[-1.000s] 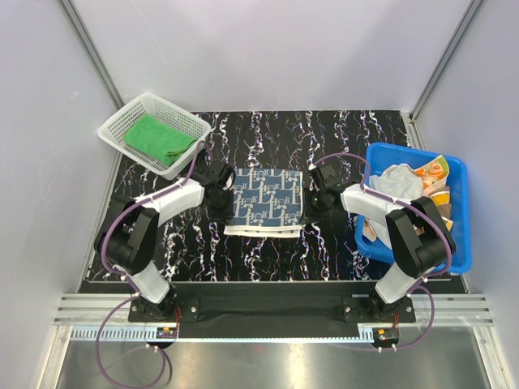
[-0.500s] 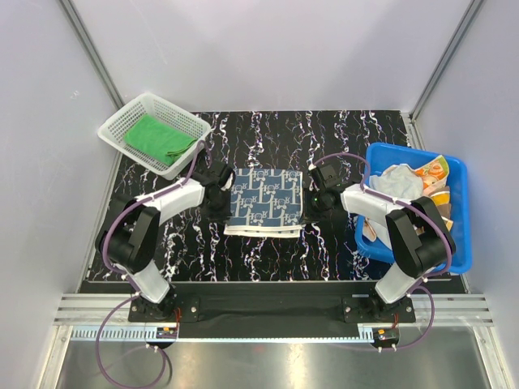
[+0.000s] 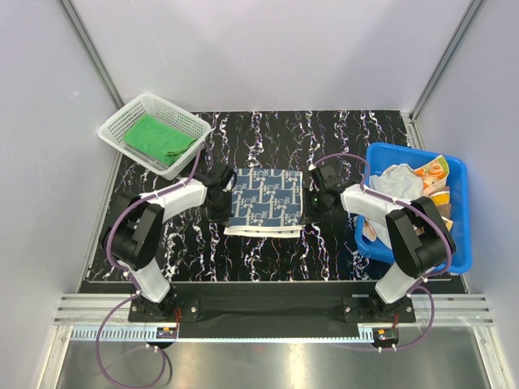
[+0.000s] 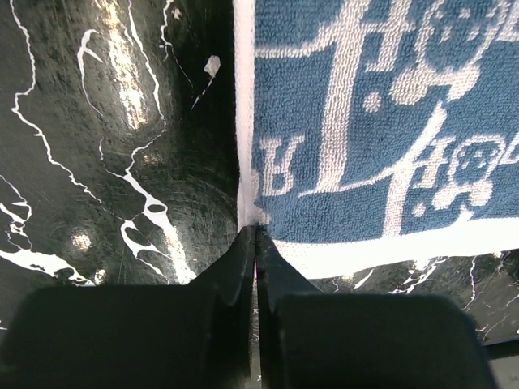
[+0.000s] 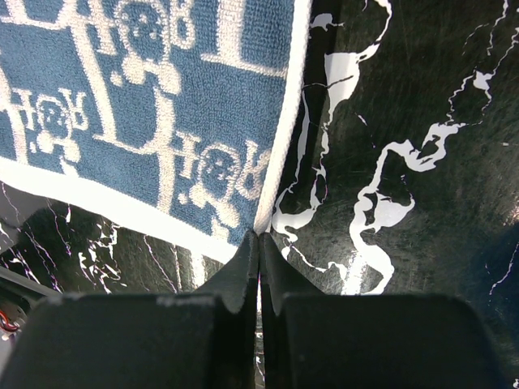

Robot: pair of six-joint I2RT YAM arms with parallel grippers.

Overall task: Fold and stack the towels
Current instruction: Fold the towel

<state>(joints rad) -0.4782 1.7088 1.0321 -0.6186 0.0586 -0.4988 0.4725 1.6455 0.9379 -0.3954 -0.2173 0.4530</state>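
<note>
- The left gripper (image 4: 254, 231) has its jaws closed, pinching a corner on the left side of the navy terry towel with pale letter and bear-face pattern (image 4: 381, 121).
- The right gripper (image 5: 259, 239) has its jaws closed on a right-side corner.
- The towel lies flat at the middle of the black marbled tabletop (image 3: 349, 138).

Basket (image 3: 123, 112) left of towel (image 3: 266, 198), tub (image 3: 405, 149) right
</note>
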